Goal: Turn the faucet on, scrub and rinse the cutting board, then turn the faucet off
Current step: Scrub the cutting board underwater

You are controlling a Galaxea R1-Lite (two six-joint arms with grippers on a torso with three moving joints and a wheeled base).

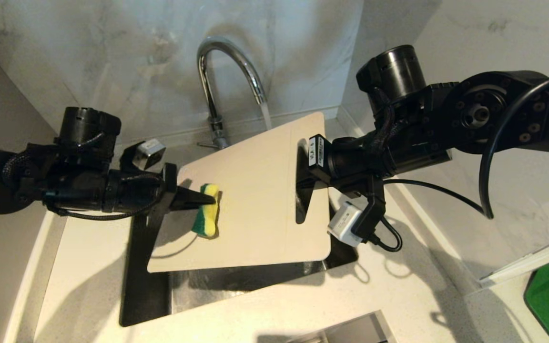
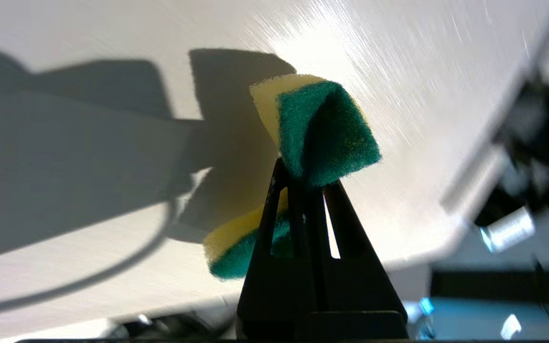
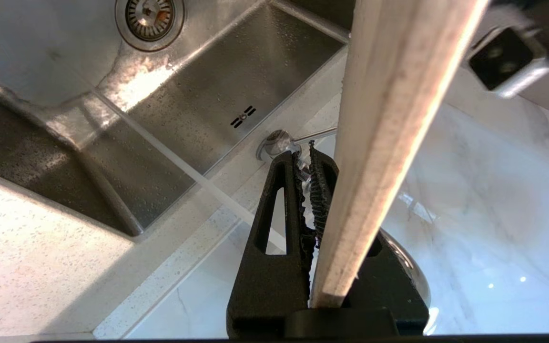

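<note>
Scrubbing step now: left end effector (image 1: 208,200) clamped on the sponge (image 1: 206,216) at the board's (image 1: 255,200) 9 o'clock edge; right end effector (image 1: 303,183) pinches the board over the sink (image 1: 236,286). Faucet (image 1: 227,81) running at 12. Next, probably sweep toward 6.

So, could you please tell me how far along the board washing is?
Done: faucet is running. In hand: right tool holds the cutting board over the sink; left tool presses a sponge on it. Left: finish scrubbing, rinse, shut the water off.
</note>
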